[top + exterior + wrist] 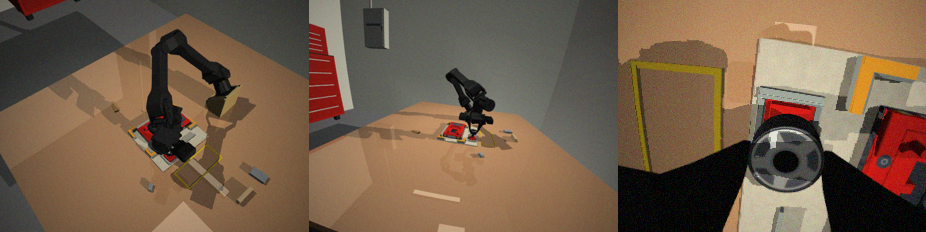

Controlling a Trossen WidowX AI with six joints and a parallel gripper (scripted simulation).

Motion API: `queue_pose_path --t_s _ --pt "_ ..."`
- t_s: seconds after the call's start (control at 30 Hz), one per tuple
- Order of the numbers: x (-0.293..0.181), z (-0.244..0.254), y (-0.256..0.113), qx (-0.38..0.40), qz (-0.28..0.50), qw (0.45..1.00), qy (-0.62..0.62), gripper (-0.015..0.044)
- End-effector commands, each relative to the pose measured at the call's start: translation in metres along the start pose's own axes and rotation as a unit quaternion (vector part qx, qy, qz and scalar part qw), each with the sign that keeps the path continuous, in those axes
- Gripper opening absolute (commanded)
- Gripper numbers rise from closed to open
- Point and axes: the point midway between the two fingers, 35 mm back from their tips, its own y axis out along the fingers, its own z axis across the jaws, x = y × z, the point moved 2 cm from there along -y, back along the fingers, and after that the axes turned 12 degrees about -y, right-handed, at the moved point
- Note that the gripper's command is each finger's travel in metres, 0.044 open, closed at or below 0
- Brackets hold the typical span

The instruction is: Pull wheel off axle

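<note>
My gripper (473,132) (786,153) is shut on the wheel, a finger on either side of its tyre. The wheel (473,131) (807,160) is black with grey spokes and is level, above the small red axle base (169,157) (472,138) (790,107). The wheel's centre hole looks dark in the wrist view. The axle is mostly hidden, and I cannot tell whether its tip is still inside the hub. The marked area (214,151) (494,140) (718,110), a yellow outline on the table, lies beside the board. The gripper's shadow falls across it.
The pale board (199,136) (780,62) also carries a red car body (455,129) (898,150) between orange corner brackets. Loose grey blocks (258,174) (150,186), a beige bar (244,194) and a small brown block (115,107) lie around. A tan panel (231,99) stands behind.
</note>
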Motion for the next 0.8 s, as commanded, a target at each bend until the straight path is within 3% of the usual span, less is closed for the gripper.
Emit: queue_pose_path --t_s 0.0,0.77 --pt "0.0002 0.0005 -0.0018 0.002 -0.001 1.0 0.003 0.0" --pt "0.0002 0.0006 -0.0095 0.001 -0.001 1.0 0.002 0.0"
